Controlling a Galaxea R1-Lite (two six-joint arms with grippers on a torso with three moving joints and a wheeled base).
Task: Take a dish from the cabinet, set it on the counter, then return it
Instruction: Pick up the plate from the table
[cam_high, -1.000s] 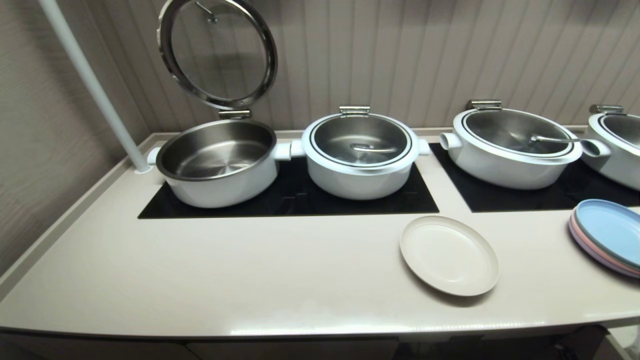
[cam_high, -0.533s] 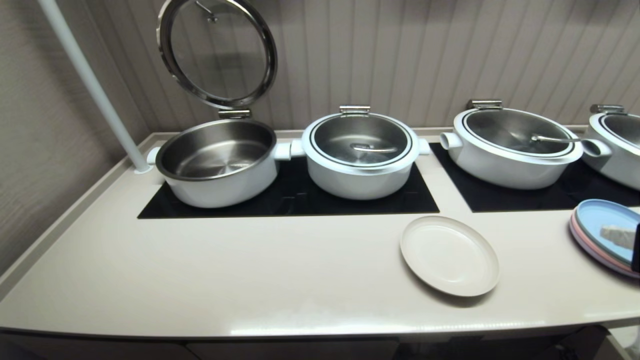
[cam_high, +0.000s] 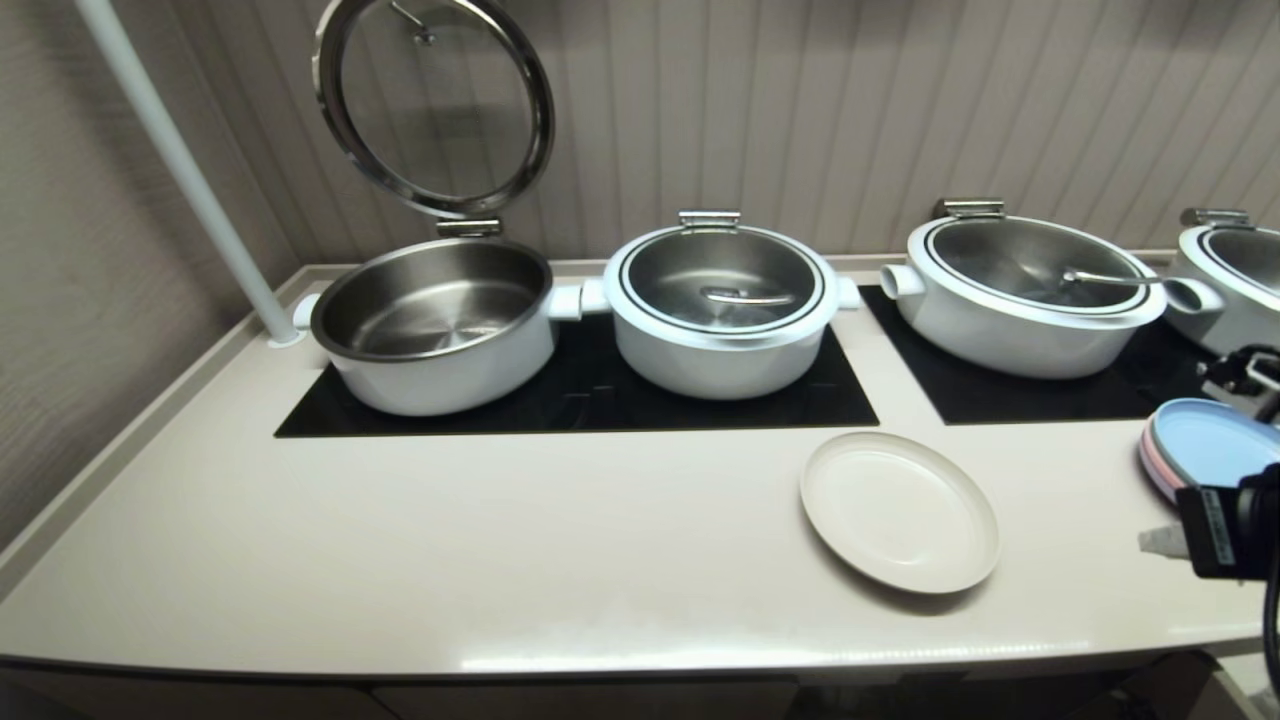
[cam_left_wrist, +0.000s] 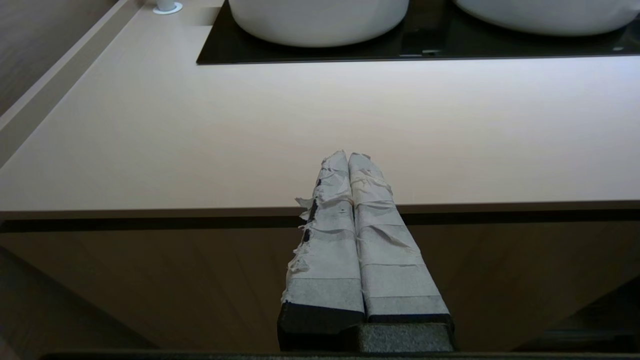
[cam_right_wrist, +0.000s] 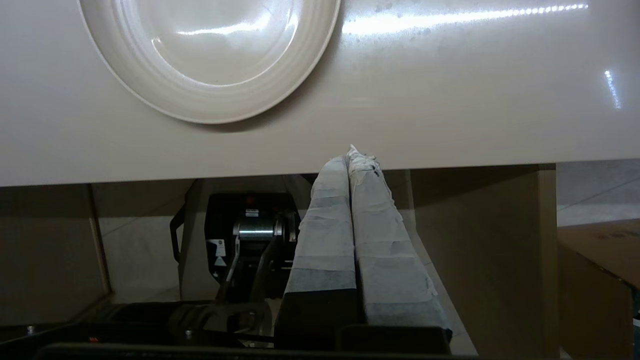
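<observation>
A plain round cream-white shallow dish (cam_high: 898, 511) lies flat on the long glossy cream-beige counter (cam_high: 420, 540), near its front edge and apart from every pot. The right gripper (cam_right_wrist: 356, 154), absent from the head view a second ago, has come down into the frame's right edge (cam_high: 1160, 541), its tape-wrapped jaws pressed together on nothing, tips level with the counter's lip beside the dish. That suggests the return leg is opening: the dish is set down and awaits pickup. The left gripper (cam_left_wrist: 348, 156), likewise clenched and empty, sits parked before the counter edge.

Behind the dish stand white steel-lined pots (cam_high: 718, 305) on black glass panels (cam_high: 590, 395), one with its glass lid (cam_high: 435, 105) raised. Stacked pastel blue and pink plates (cam_high: 1200, 445) sit beside the arriving arm, the likeliest thing to be bumped.
</observation>
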